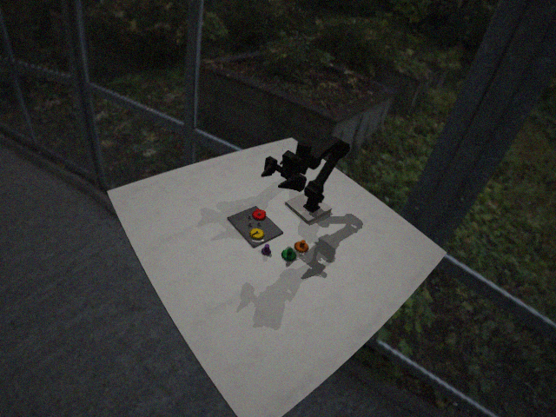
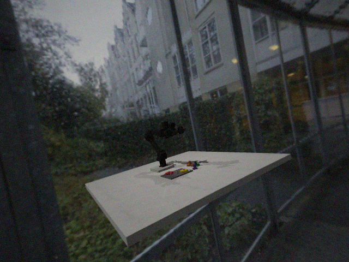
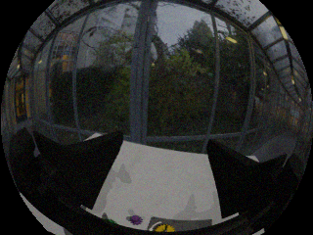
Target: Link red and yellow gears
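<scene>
Top view: metal-framed panes beyond the table; outside them, a planter box with leaf litter, grass beside it. Exterior view: pale building with tall windows, hedge below, trees at left, grey sky.

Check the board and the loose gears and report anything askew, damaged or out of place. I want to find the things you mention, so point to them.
Nothing stands out. The red gear (image 1: 259, 215) (image 2: 169, 172) and yellow gear (image 1: 256, 234) (image 2: 184, 170) (image 3: 164, 228) look seated on the grey board (image 1: 242, 226) (image 2: 172, 176) (image 3: 205, 223). The purple (image 1: 266, 250) (image 2: 194, 166) (image 3: 135, 220), green (image 1: 288, 254) and orange (image 1: 301, 246) (image 2: 189, 163) gears stand on the table; fine tooth damage would be too small to see.
</scene>
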You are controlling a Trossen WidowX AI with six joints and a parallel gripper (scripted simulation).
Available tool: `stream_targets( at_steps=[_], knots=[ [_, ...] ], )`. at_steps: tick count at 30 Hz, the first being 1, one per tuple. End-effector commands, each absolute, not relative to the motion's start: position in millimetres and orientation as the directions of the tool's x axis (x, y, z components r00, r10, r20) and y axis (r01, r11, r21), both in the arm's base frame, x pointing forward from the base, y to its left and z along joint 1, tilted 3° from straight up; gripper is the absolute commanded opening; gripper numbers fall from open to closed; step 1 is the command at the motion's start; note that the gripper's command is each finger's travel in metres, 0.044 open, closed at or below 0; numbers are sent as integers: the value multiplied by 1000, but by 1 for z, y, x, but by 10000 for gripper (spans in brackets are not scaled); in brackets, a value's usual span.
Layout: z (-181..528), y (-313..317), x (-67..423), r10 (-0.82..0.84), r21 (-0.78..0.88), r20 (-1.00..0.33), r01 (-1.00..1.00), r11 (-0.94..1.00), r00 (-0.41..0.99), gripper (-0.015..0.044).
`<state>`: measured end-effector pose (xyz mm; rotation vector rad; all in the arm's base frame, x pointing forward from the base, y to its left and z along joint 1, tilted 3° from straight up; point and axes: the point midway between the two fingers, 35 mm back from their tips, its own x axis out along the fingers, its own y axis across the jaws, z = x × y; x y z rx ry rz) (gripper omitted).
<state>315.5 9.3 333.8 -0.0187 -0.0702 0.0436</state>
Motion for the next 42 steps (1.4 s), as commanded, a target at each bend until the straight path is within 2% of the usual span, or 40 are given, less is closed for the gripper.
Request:
stream_targets(
  at_steps=[1, 3, 5, 9, 14, 18, 21, 23, 42],
  knots=[
    [332, 10, 317, 47, -17, 57, -46, 999, 997, 426],
    [316, 18, 330, 68, 6, -41, -68, 998, 997, 440],
    [291, 32, 345, 99, 38, -194, -93, 995, 976, 440],
    [237, 61, 363, 141, 80, -482, -117, 990, 865, 440],
    [173, 90, 363, 132, 73, -776, -120, 990, 616, 440],
    [132, 112, 347, 83, 46, -927, -110, 993, 365, 440],
    [108, 126, 328, 17, 1, -987, -101, 995, 162, 440],
    [100, 131, 320, -17, -25, -997, -100, 995, 80, 440],
    [83, 135, 314, -21, -28, -997, -100, 995, 70, 440]
  ],
)
